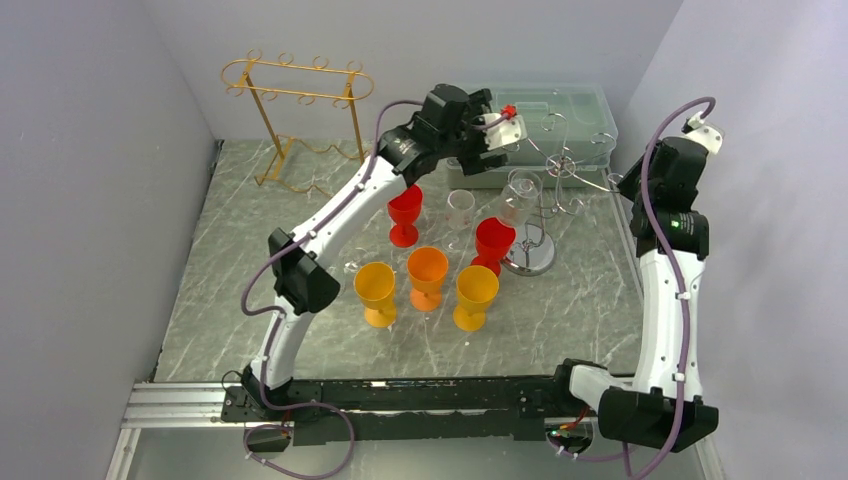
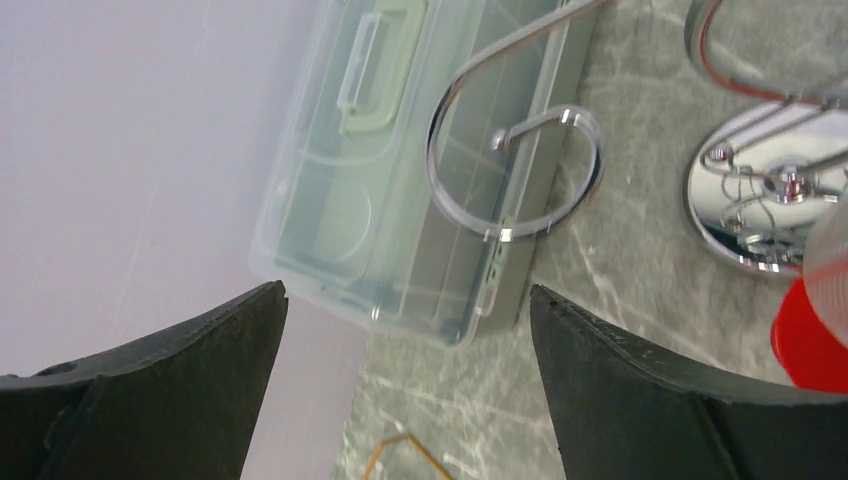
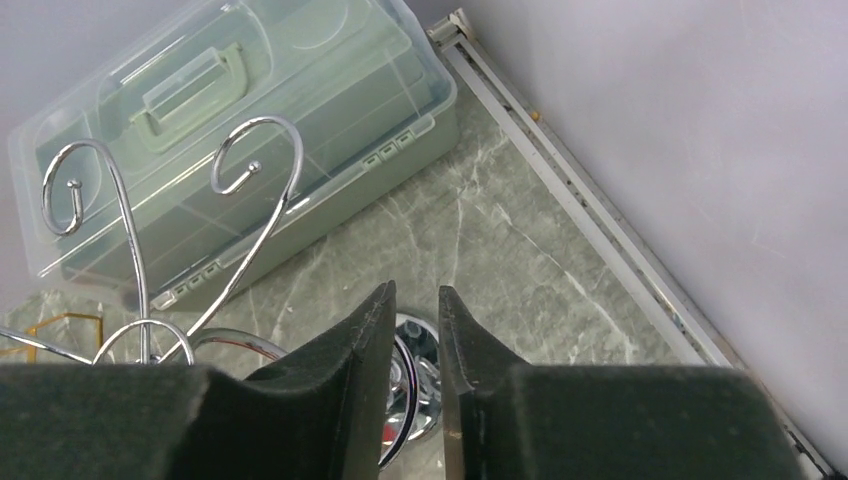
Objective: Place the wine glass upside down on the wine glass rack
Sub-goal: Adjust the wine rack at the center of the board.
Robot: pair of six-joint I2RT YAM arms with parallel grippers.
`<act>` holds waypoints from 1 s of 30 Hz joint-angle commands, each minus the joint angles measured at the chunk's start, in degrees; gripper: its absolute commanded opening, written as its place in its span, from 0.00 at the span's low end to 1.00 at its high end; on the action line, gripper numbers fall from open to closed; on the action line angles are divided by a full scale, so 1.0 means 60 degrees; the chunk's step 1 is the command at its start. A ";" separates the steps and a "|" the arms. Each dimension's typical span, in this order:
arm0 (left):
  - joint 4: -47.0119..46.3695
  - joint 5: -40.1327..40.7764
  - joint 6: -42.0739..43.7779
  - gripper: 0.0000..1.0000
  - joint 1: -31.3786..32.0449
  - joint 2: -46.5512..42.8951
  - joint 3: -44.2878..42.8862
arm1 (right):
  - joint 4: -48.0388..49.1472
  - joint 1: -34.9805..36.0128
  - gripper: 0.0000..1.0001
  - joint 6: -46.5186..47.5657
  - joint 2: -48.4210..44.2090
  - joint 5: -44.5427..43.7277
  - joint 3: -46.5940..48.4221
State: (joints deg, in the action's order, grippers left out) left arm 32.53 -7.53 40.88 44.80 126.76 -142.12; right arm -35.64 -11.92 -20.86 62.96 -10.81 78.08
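Clear glass: the wine glass (image 1: 520, 192), set against the chrome rack (image 1: 533, 256), right of mid-table. Its long axis is near upright. The bowl seems low and the foot high among the hooks, but from above I cannot tell whether a hook carries it. In the left wrist view only a pale sliver shows at the right edge, above a red cup (image 2: 815, 340).

Left gripper (image 1: 495, 130): fingers spread wide with nothing between them. It hovers just behind and above the glass and is the nearer of the two. In its own view the glass lies off to the right of the fingers, and a rack hook (image 2: 520, 170) lies ahead.

Right gripper (image 3: 415, 292): fingers a narrow slit apart, clamped on nothing I can see. It is on the rack's right side, looking down on the rack base (image 3: 412, 380), farther from the glass.

My judgement: if the foot is seated, I need only draw the left arm clear of the hooks. If not, I would grip across the upright stem.

Around these:
- a second clear glass (image 1: 460, 205), standing
- an orange cup (image 1: 427, 270)
- a plastic box (image 1: 560, 110) behind the rack
- a gold rack (image 1: 300, 90) at far left
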 commanded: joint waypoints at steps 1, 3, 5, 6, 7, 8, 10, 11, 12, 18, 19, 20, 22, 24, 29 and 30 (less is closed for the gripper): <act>0.0585 0.0199 -0.0203 0.98 -0.0263 -0.1698 0.0508 | -0.0948 0.0010 0.28 0.0096 0.0341 -0.0211 0.1025; 0.0755 0.0412 -0.0114 0.99 -0.0323 -0.2210 0.0979 | -0.1027 0.0010 0.34 0.0153 0.0494 -0.0272 0.1427; 0.1085 0.0712 -0.0095 0.99 -0.0353 -0.2500 0.1172 | -0.1108 0.0010 0.40 0.0193 0.0696 -0.0370 0.1912; 0.1313 0.0845 -0.0195 0.99 -0.0370 -0.2606 0.1140 | -0.1150 0.0010 0.42 0.0196 0.0819 -0.0404 0.2114; 0.1555 0.0936 -0.0363 0.99 -0.0377 -0.2698 0.1019 | -0.1156 0.0010 0.43 0.0196 0.0909 -0.0410 0.2288; 0.1811 0.0979 -0.0525 0.99 -0.0384 -0.2781 0.0850 | -0.1144 0.0006 0.45 0.0176 0.1014 -0.0414 0.2430; 0.2101 0.0934 -0.0862 0.99 -0.0390 -0.3067 0.0649 | -0.1069 -0.0003 0.48 0.0152 0.1145 -0.0309 0.2721; 0.2137 0.0766 -0.1024 0.99 -0.0365 -0.3270 0.0661 | -0.1045 -0.0005 0.49 0.0150 0.1247 -0.0244 0.2907; 0.2119 0.0579 -0.1097 0.99 -0.0303 -0.3490 0.0755 | -0.1036 -0.0005 0.50 0.0172 0.1353 -0.0133 0.3106; 0.2302 -0.0074 -0.1109 0.99 0.1221 -0.4181 0.1105 | -0.1007 -0.0012 0.56 0.0317 0.2271 0.0925 0.4103; 0.2316 -0.0006 -0.0976 1.00 0.1633 -0.4140 0.1043 | -0.1013 -0.0006 0.56 0.0345 0.2413 0.1097 0.4208; 0.2298 0.0120 -0.0820 1.00 0.2061 -0.4073 0.0981 | -0.0959 -0.0005 0.56 0.0379 0.2548 0.1261 0.4238; 0.2186 0.0368 -0.0329 0.99 0.2826 -0.3886 0.0954 | -0.0904 -0.0005 0.56 0.0408 0.2761 0.1573 0.4253; 0.1838 0.0585 0.0199 0.99 0.3405 -0.3710 0.1033 | -0.0866 0.0009 0.56 0.0417 0.2919 0.1696 0.4252; 0.0676 0.0455 0.0549 0.99 0.3998 -0.2996 0.0716 | -0.0298 0.0010 0.59 0.0439 0.3028 0.2001 0.3954; 0.0439 0.0408 0.0554 0.99 0.4060 -0.2892 0.0696 | -0.0244 0.0009 0.59 0.0455 0.3077 0.2006 0.3992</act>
State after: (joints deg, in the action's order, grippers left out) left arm 42.63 -5.30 41.63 68.73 106.74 -135.76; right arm -42.09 -11.92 -19.03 82.13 -1.08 101.32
